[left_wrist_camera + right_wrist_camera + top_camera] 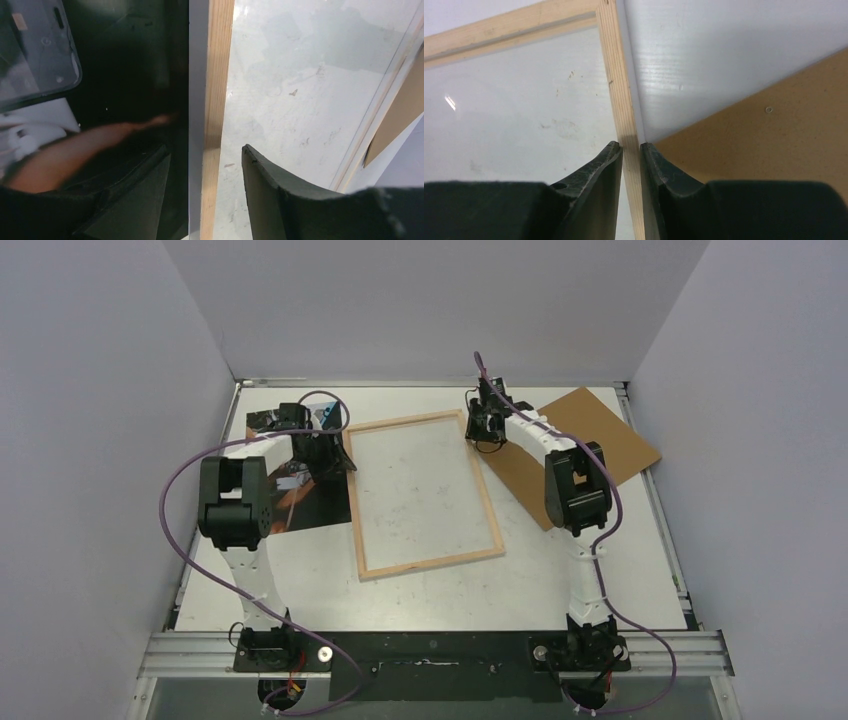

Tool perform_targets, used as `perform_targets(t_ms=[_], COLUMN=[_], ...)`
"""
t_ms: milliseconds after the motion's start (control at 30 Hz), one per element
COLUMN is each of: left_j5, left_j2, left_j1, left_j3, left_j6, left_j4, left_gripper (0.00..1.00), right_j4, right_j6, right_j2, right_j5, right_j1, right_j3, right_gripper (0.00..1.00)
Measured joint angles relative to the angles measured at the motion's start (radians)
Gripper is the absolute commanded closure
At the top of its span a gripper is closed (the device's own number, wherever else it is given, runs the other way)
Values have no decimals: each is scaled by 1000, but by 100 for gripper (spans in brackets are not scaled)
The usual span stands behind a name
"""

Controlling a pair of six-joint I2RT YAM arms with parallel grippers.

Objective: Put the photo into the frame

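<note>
The frame [362, 508] lies flat mid-table with its light wood back up and clear glazing inside. My right gripper [487, 424] is shut on the frame's right rail near its far right corner; the wrist view shows both fingers [605, 165] pressed on the wooden rail [624, 110]. My left gripper [330, 448] is open and straddles the frame's left rail [217, 100], one finger [272, 190] over the glazing, the other over the photo [130, 75]. The dark photo [310, 502] lies picture side up just left of the frame, partly under the left arm.
A brown fibreboard backing panel [600, 440] lies at the far right, beside the frame's right rail; it also shows in the right wrist view [764, 140]. Grey walls close in the table on the left, back and right.
</note>
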Motion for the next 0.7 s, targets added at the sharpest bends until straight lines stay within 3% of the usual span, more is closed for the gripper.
perform_targets(t_ms=[300,700], left_j5=[0,23], left_j2=[24,50], left_j1=[0,0], left_j3=[34,64], left_j6=[-13,-21], left_j4=[-4,-7], left_gripper=[47,47], right_j4=[44,40], right_j6=[-8,-81], right_j2=[39,93], right_j5=[46,43], right_j1=[0,0], right_j3=[42,112], right_gripper=[79,65])
